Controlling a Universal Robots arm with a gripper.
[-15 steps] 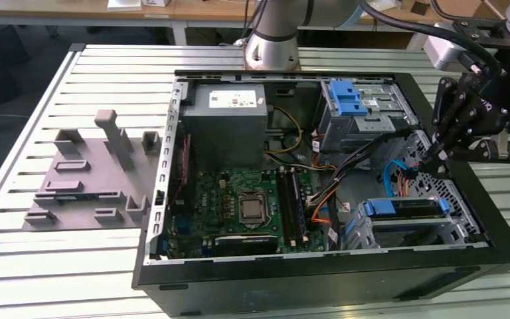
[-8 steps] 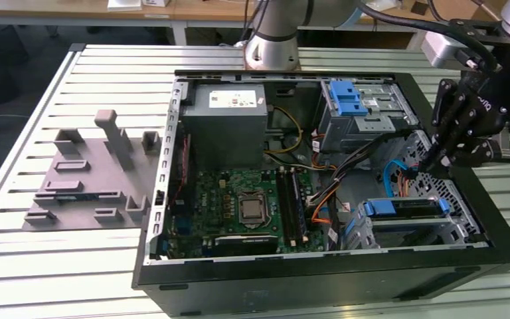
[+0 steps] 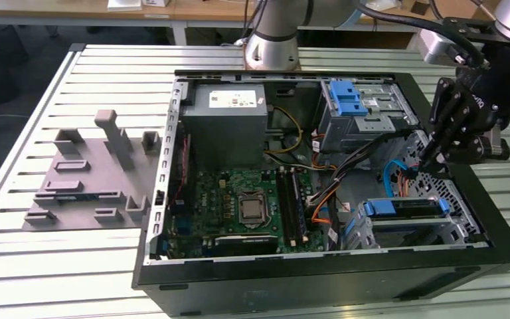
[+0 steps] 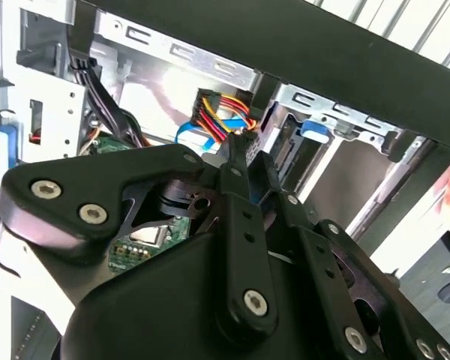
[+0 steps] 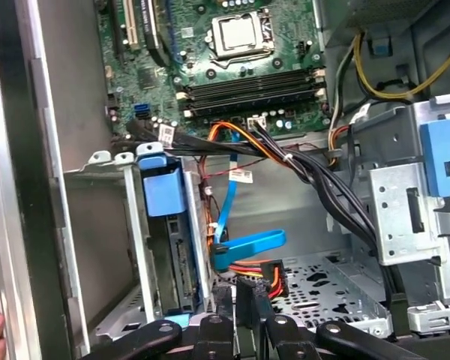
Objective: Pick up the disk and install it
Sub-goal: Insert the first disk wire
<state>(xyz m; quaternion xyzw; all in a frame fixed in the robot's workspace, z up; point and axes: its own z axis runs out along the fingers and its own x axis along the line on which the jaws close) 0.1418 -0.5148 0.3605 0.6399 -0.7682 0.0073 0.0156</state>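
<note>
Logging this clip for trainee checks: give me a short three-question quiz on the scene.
1. True or false: the motherboard lies outside the case.
2. The end effector is over the case's: A) exterior view's left side; B) exterior view's right side.
3. What colour is the fixture on the table?
Key: 1 false; 2 B; 3 grey.

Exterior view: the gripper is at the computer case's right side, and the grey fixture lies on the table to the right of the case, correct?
Not quite. In the exterior view the grey fixture lies on the table to the exterior view's left of the computer case, not its right. The gripper is at the case's right side, as you said.
</note>
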